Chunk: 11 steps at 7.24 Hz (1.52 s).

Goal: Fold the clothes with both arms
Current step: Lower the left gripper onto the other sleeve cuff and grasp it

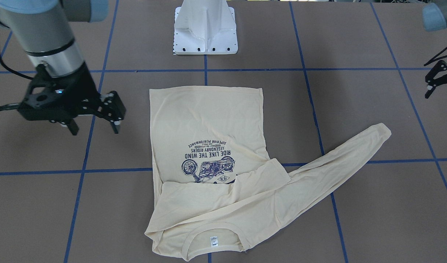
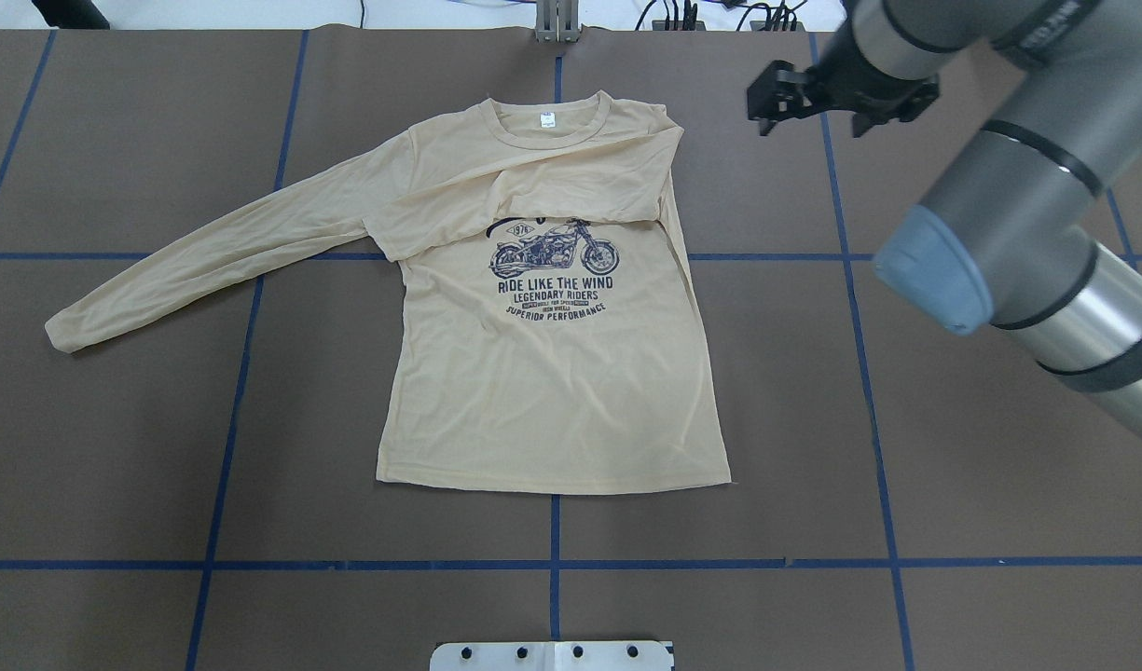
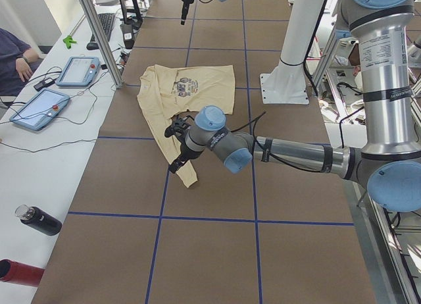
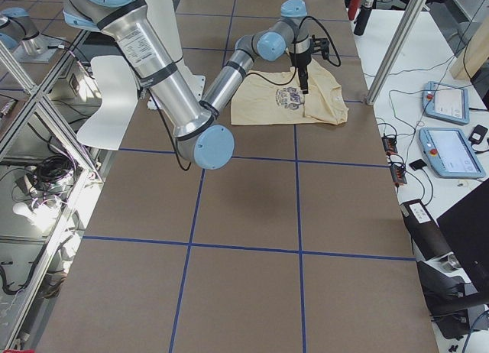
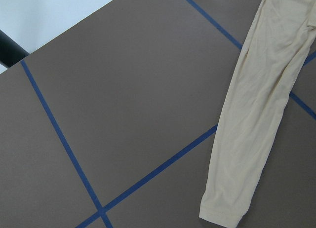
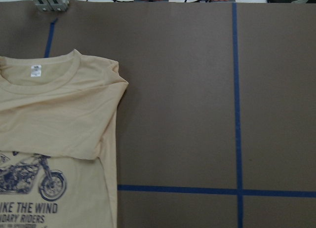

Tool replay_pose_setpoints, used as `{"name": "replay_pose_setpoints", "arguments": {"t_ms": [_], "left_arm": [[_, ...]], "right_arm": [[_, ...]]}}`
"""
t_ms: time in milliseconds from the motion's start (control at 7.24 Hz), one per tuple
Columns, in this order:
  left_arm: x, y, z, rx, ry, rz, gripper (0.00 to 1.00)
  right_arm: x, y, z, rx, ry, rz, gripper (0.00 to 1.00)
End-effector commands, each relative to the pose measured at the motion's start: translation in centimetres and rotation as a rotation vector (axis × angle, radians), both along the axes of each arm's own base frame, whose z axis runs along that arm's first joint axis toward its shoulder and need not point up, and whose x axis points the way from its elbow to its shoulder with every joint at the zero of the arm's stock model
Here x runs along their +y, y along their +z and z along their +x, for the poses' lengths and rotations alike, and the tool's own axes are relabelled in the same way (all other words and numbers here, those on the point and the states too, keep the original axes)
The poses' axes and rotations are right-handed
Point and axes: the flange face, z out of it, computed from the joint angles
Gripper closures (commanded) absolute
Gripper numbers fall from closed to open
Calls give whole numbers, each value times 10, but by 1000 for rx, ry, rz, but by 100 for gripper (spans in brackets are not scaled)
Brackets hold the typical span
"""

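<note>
Navy chest print [image 2: 554, 284] on the cream T-shirt [image 2: 552, 401]: "1976", "RIDE LIKE THE WIND", "LEGENDARY RIDERS", "SUPERIOR PERFORMANCE".

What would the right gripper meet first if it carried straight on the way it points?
Most likely the bare brown table, just beside the pale cream-yellow long-sleeved T-shirt; the open black right gripper points downward, off the cloth.

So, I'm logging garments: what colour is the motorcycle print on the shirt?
The print is navy blue; the overhead view shows it best.
</note>
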Motion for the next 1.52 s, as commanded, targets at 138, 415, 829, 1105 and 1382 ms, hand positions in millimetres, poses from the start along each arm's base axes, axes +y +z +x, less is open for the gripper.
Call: {"name": "replay_pose_setpoints", "arguments": {"t_ms": [138,415,829,1105,1382], "left_arm": [[5,54,82,50,-51,-51,0],[-6,75,101,43,-51,-74,2],[10,90,137,136,-90,-197,26],[17,116,136,144,-84,-193,26],[19,120,136,151,-84,-191,29]], "right_arm": [[35,132,128,9,-117,43,0],[58,182,171,-26,-107,43,0],[59,185,171,-23,-106,38,0],[59,184,171,-22,-105,40,0],[59,184,172,-20,-104,40,0]]}}
